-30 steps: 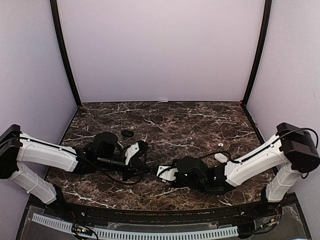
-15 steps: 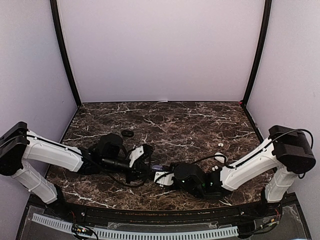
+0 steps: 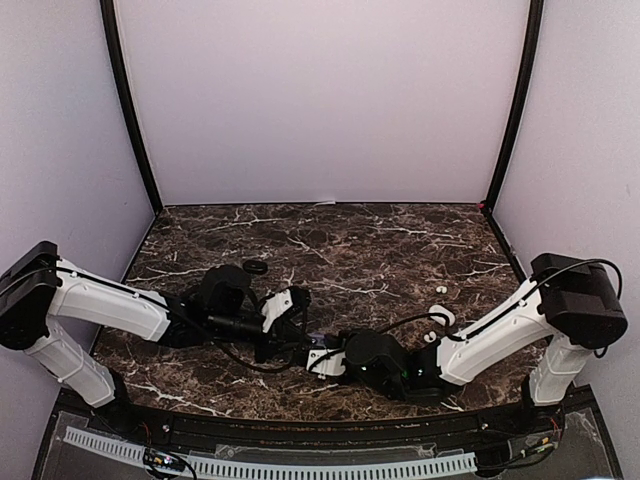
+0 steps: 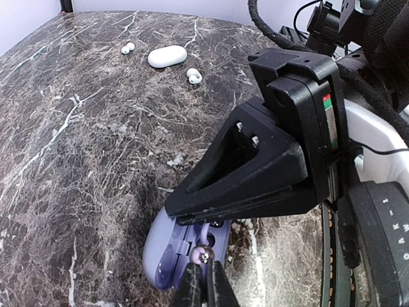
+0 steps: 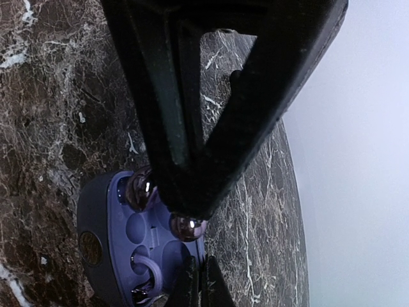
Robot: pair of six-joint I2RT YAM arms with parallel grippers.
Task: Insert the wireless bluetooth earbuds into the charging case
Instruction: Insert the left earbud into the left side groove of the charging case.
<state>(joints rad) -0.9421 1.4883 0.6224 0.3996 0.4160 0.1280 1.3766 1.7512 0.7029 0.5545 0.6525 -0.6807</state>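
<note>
The charging case point(image 4: 163, 246) is purple and is held open above the marble at my right gripper's tips; in the top view it is a small bluish patch point(image 3: 315, 342). My left gripper point(image 4: 204, 263) is shut on a shiny purple earbud point(image 4: 204, 254), held just above the case's pockets. In the right wrist view that earbud point(image 5: 186, 225) hangs under the left gripper point(image 5: 185, 211), and a second earbud point(image 5: 139, 188) sits at a pocket of the case point(image 5: 102, 217). My right gripper point(image 5: 198, 265) is shut, tips at the case's rim, holding the case.
A white oval case point(image 4: 167, 56) with two loose white earbuds point(image 4: 126, 48) point(image 4: 193, 76) lies farther right on the table, near the right arm's cable. A flat black ring point(image 3: 256, 267) lies behind the left arm. Black corner posts and lilac walls surround the table.
Both arms have closed in on the table's middle. The left gripper moved right with its earbud, and the right gripper slid left and down with the case.
</note>
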